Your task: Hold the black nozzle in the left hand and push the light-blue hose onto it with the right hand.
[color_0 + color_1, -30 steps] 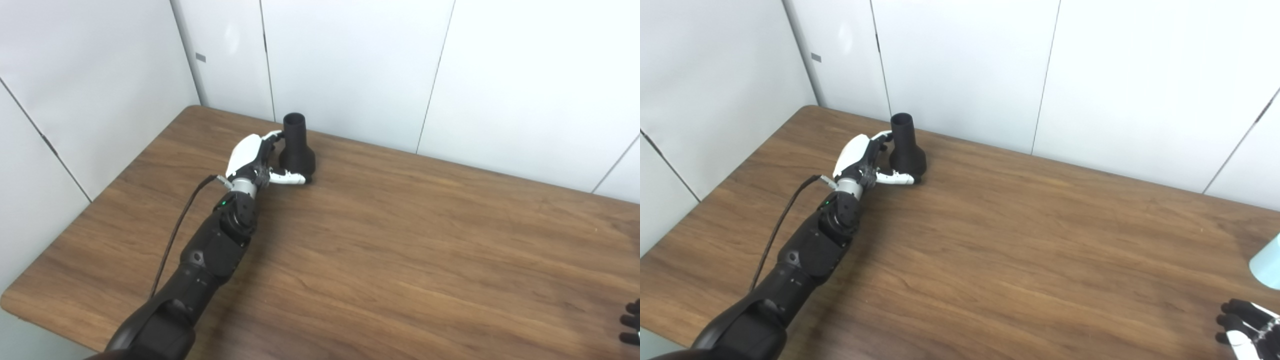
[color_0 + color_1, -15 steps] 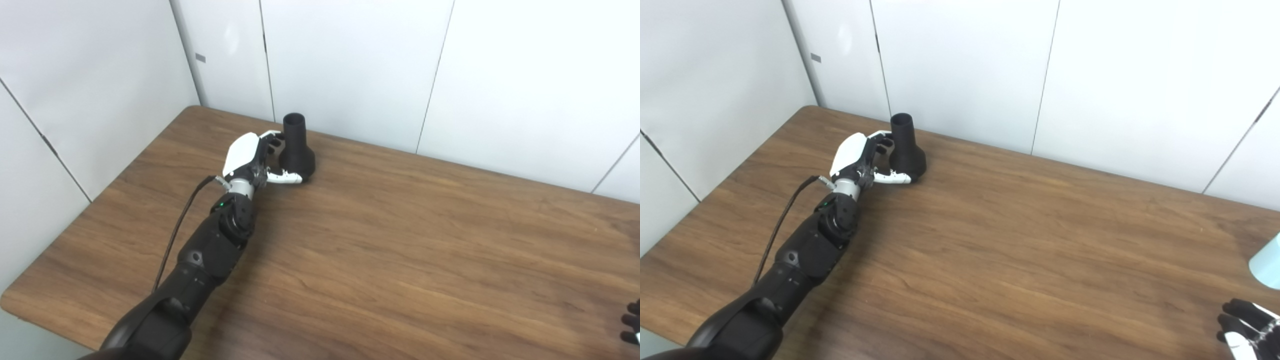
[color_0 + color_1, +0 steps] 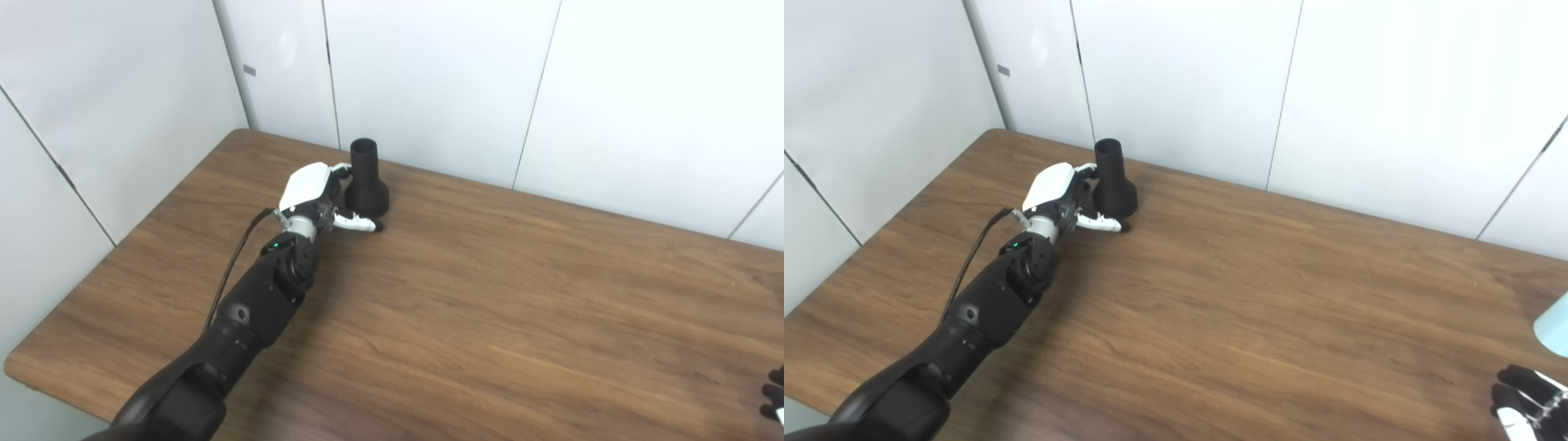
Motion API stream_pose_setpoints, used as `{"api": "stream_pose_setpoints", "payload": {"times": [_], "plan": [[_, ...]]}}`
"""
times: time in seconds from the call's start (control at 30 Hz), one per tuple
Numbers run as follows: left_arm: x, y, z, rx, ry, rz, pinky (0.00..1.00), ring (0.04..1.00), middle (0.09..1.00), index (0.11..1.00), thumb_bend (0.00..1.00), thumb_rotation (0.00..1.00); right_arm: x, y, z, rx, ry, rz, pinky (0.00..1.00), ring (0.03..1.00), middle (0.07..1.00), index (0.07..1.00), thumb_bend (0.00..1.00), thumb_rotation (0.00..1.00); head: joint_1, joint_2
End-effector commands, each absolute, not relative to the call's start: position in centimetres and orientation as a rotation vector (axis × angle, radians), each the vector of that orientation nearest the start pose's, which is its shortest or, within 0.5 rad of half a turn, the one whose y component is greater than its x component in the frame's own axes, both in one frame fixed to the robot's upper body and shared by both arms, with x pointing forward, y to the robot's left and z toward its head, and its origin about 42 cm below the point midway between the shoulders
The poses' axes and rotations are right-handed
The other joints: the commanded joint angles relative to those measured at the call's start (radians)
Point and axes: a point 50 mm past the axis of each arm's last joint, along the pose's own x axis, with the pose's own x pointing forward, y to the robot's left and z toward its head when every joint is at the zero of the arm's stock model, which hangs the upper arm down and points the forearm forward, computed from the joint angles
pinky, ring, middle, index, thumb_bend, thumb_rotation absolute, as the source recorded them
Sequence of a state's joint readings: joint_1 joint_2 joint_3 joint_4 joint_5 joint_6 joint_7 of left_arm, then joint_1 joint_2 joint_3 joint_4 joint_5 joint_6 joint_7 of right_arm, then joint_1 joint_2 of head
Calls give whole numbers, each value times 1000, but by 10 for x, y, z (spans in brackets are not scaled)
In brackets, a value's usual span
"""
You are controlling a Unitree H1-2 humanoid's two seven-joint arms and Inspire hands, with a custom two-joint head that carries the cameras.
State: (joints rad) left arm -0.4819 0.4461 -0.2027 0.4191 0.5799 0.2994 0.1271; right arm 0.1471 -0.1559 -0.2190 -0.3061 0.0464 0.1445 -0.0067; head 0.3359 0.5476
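Note:
The black nozzle (image 3: 365, 182) stands upright on its wide base near the table's far left, narrow mouth up. My left hand (image 3: 313, 195) sits just left of it, open. Its fingers reach toward the nozzle's neck and its thumb lies on the table along the front of the base. I cannot tell whether they touch. One end of the light-blue hose (image 3: 1553, 324) shows at the right edge of the right eye view. My right hand (image 3: 1526, 401) is at the bottom right corner, mostly cut off, with dark fingers and part of its white thumb and palm in view.
The wooden table (image 3: 490, 306) runs from the white wall panels (image 3: 429, 73) at the back to the front edge. The left arm's cable (image 3: 236, 269) hangs beside the forearm over the table's left side.
The view has shifted slightly. My left hand has edged closer to the nozzle and its thumb has swung lower along the base front. The nozzle and right hand have stayed put.

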Motion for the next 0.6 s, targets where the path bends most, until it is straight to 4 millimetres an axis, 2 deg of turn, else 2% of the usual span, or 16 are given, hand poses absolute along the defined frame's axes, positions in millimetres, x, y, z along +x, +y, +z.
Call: {"api": "stream_pose_setpoints", "payload": {"times": [0.0,0.47,0.57], "plan": [[425,332,146,1131,233,105,704,814,837,812,1000,252,229,-321,162,-168,-110,-220,595,673,680,642,332,358,0,1],[431,323,140,1128,245,92,762,862,873,810,1000,283,227,-318,163,-179,-99,-216,587,681,698,658,321,358,-10,5],[432,323,138,1143,237,84,716,817,830,785,1000,290,227,-317,164,-178,-107,-220,569,668,681,642,325,333,-16,5]]}}
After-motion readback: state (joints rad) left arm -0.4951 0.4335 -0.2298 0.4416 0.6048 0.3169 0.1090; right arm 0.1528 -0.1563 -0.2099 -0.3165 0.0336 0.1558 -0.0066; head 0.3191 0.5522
